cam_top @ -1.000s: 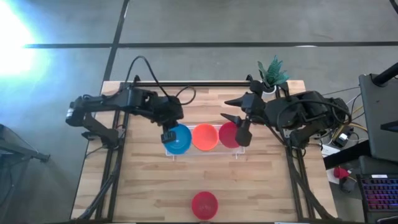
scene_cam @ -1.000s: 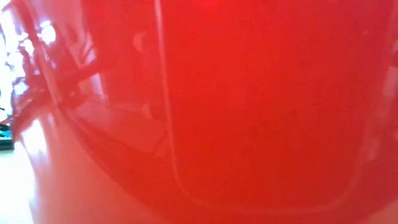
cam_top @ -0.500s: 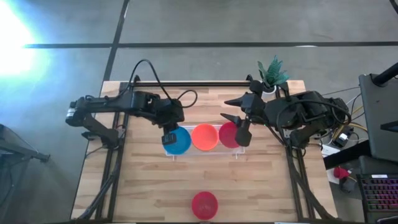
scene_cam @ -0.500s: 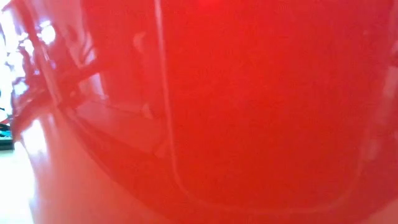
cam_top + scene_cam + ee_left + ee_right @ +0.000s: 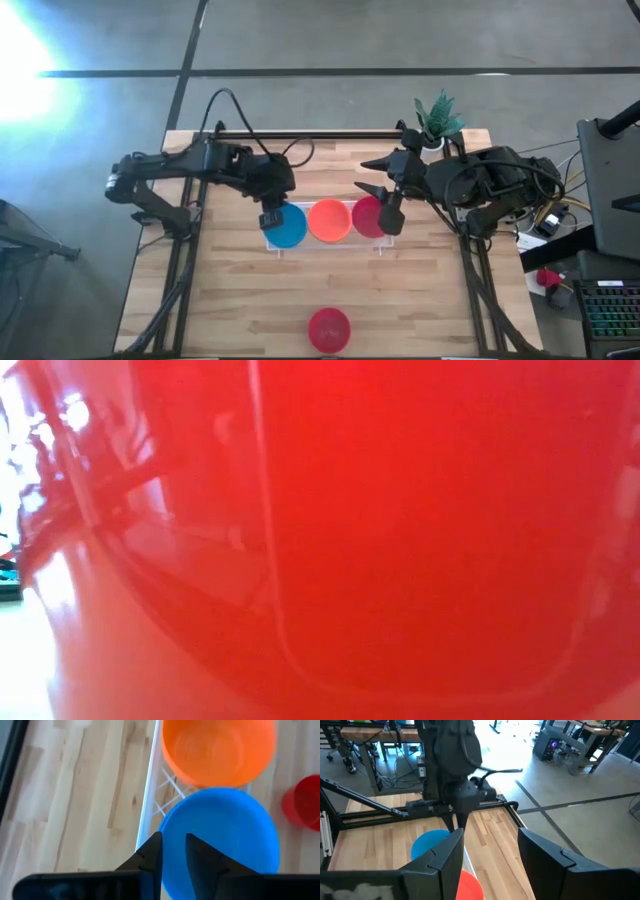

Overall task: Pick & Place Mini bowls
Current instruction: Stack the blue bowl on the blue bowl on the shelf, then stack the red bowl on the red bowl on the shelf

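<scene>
A white lattice tray [image 5: 276,246] at mid-table holds three mini bowls in a row: blue [image 5: 290,226], orange [image 5: 329,220] and red [image 5: 366,216]. Each rests on the tray by its base. My left gripper [image 5: 271,214] points down at the blue bowl's left rim. In the left wrist view its fingers [image 5: 173,854] stand a little apart, one outside the blue bowl [image 5: 225,835] and one over its inside. My right gripper [image 5: 490,865] is partly open and hovers above the tray's red bowl. A second red bowl [image 5: 329,328] sits near the front edge and fills the low view [image 5: 400,540]. My left gripper comes slanting down from the table's left side and straddles the blue bowl's left rim [image 5: 169,827]. Whether either finger touches the rim I cannot tell. The bowl sits level in the tray.
A small potted plant [image 5: 435,120] stands at the far right corner, behind my right arm. Bare wood [image 5: 230,300] lies between the tray and the near edge on both sides of the lone red bowl.
</scene>
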